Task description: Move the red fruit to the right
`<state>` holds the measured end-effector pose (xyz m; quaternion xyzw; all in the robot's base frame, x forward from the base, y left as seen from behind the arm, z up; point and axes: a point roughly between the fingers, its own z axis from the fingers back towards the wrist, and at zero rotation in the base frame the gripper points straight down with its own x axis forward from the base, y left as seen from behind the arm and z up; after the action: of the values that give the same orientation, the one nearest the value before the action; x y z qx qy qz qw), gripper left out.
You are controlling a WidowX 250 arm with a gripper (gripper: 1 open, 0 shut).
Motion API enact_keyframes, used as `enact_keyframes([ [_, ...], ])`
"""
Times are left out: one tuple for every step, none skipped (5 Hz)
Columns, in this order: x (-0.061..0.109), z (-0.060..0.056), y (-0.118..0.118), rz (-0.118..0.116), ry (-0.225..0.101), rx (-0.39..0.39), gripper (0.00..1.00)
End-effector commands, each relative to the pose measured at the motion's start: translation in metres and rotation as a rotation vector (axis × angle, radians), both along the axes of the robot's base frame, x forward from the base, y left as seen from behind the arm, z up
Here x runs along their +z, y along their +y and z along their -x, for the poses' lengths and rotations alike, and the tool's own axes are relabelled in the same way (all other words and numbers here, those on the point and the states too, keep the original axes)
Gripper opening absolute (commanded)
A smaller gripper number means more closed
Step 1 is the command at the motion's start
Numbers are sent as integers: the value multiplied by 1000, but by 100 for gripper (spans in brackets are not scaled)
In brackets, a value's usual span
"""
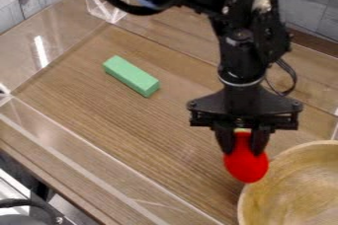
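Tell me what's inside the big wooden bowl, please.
Nothing shows inside the visible part of the wooden bowl; the picture's edge cuts off the rest. The red fruit is at its rim, hiding a little of that edge.

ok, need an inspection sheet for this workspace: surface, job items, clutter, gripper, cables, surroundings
Surface: brown wooden tabletop, no spill seen
Job's things: red fruit beneath the gripper, just left of the wooden bowl in the picture; held between the gripper's fingers
Clutter: green block lying flat
Gripper: black gripper pointing down at the fruit; closed on it
Cables: black cable looped beside the arm
Surroundings: grey wall panels behind the table
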<state>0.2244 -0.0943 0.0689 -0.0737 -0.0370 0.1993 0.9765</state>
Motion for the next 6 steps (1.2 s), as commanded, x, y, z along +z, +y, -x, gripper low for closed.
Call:
enact_keyframes([
  [23,-11,2,26,-66,-17,100],
  [18,-9,-11,22,-63,-32,0],
  [21,-8,-27,24,-69,-51,0],
  [11,-6,-25,30,-74,-61,0],
  [4,-4,-20,35,-80,-75,0],
  [6,-8,-19,40,-87,-67,0],
])
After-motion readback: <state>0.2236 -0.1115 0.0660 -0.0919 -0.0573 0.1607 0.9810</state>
